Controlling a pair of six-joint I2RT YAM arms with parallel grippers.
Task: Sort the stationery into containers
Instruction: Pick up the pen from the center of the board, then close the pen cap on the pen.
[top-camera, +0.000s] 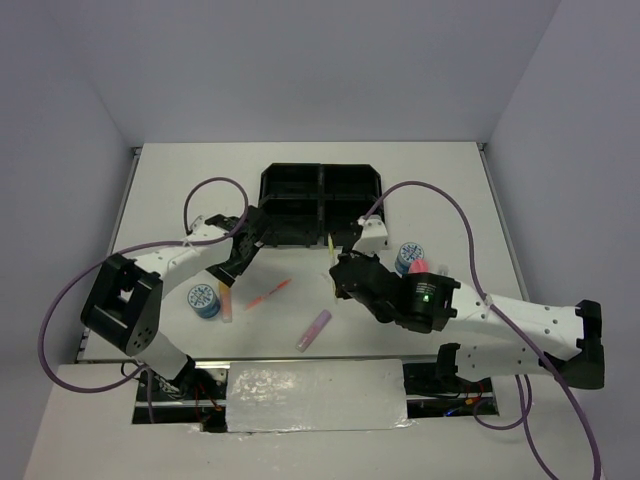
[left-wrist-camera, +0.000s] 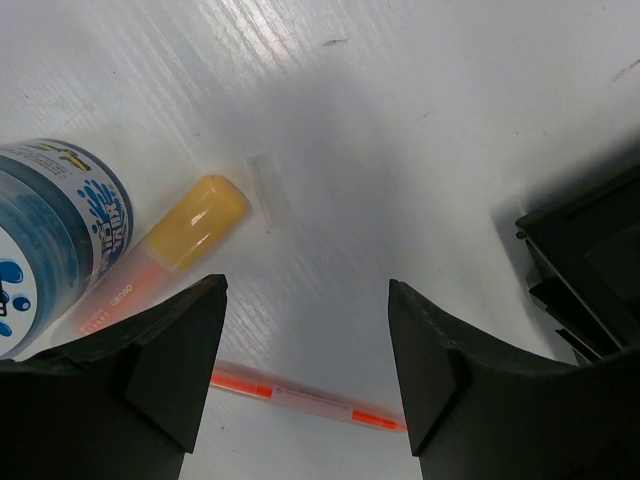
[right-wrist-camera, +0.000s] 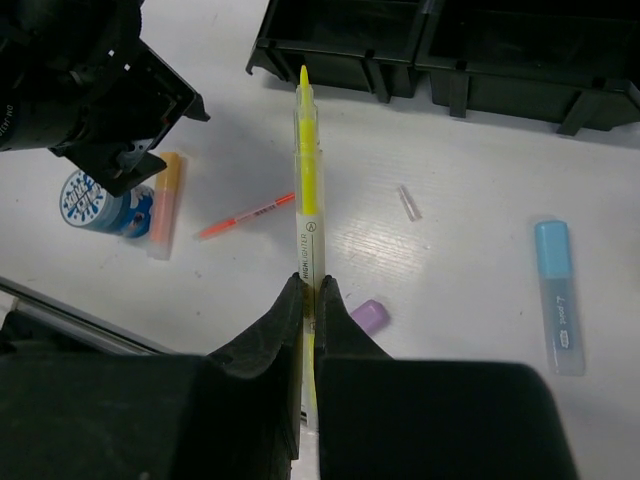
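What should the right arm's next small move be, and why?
Probably carry the yellow highlighter forward over the black tray: the right claw is shut on it, and the tray's near compartments lie just ahead of its tip.

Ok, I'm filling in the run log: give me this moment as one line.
right claw: shut on yellow pen, short of tray | left claw: open over table by orange marker

Clad in white shells between bulky black joint housings on left arm and right arm. Trailed by purple cables. Lit by a green light at right wrist. Tipped with matte black wedge fingers on left tool, right tool.
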